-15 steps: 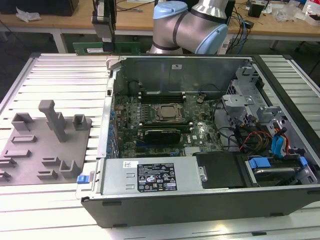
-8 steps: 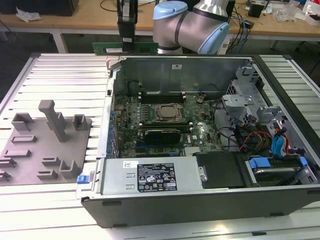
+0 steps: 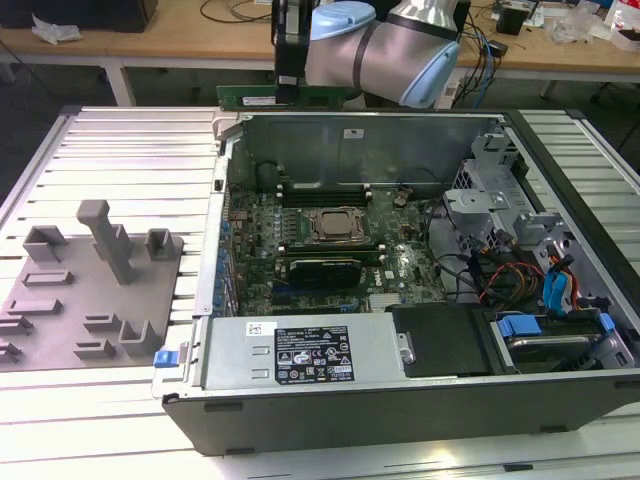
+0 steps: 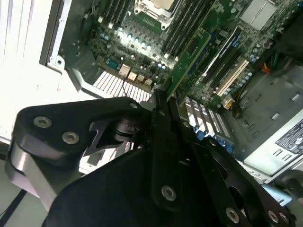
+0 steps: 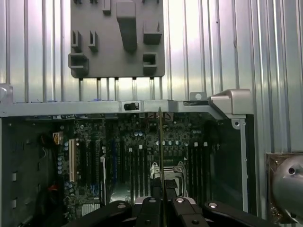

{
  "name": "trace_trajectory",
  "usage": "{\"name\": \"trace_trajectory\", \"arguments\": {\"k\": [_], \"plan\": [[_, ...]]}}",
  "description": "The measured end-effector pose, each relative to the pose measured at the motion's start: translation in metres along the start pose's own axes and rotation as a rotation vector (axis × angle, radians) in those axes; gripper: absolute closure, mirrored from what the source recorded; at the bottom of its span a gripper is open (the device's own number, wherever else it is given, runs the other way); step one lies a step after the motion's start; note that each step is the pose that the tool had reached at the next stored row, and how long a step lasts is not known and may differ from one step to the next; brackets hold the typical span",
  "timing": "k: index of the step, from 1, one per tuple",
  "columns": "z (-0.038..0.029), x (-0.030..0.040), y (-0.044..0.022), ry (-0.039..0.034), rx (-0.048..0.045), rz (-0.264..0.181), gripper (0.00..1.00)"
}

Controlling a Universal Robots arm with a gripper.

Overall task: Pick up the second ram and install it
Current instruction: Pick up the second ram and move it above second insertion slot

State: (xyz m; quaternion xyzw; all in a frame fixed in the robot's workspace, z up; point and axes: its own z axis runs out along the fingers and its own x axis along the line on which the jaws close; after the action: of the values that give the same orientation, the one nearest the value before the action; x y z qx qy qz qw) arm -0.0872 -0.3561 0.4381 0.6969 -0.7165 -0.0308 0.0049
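The second ram (image 3: 255,97), a long thin green board, hangs level above the far wall of the open computer case (image 3: 225,150), with my gripper (image 3: 287,92) shut on it from above. In the second wrist view the black fingers (image 4: 158,113) clamp the ram (image 4: 189,61), which reaches out over the motherboard. In the first wrist view the ram (image 5: 161,142) shows edge-on as a thin line over the CPU socket (image 5: 165,172), running out from my gripper (image 5: 163,189). The CPU socket (image 3: 335,225) lies between rows of black memory slots (image 3: 320,190).
A grey holder plate (image 3: 90,290) with upright posts lies on the ribbed table at the exterior view's left. The case has a power supply (image 3: 300,350) along its near edge, with drive cages and cables (image 3: 510,250) at the exterior view's right. A green-edged board (image 3: 325,268) stands just on the near side of the socket.
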Motion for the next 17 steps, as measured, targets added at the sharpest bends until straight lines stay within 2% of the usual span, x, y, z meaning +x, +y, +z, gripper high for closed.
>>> {"name": "trace_trajectory", "arguments": {"k": [3,4,6,8,10,11,14,17], "plan": [[-0.0008,-0.0007,-0.0186,0.0,-0.0006,0.0,0.86],[-0.0011,-0.0011,-0.0266,0.0,-0.0008,0.0,0.86],[-0.0012,-0.0014,-0.0317,0.0,-0.0009,0.0,0.86],[-0.0016,-0.0023,-0.0411,0.0001,-0.0013,0.0,0.86],[-0.0017,-0.0033,-0.0549,0.0002,-0.002,0.0,0.86],[-0.0014,-0.0035,-0.0576,0.0,-0.0021,0.0,0.86],[-0.0013,-0.0035,-0.0586,0.0001,-0.0022,0.001,0.86],[0.0027,-0.0034,-0.064,0.0003,-0.0052,0.001,0.86]]}}
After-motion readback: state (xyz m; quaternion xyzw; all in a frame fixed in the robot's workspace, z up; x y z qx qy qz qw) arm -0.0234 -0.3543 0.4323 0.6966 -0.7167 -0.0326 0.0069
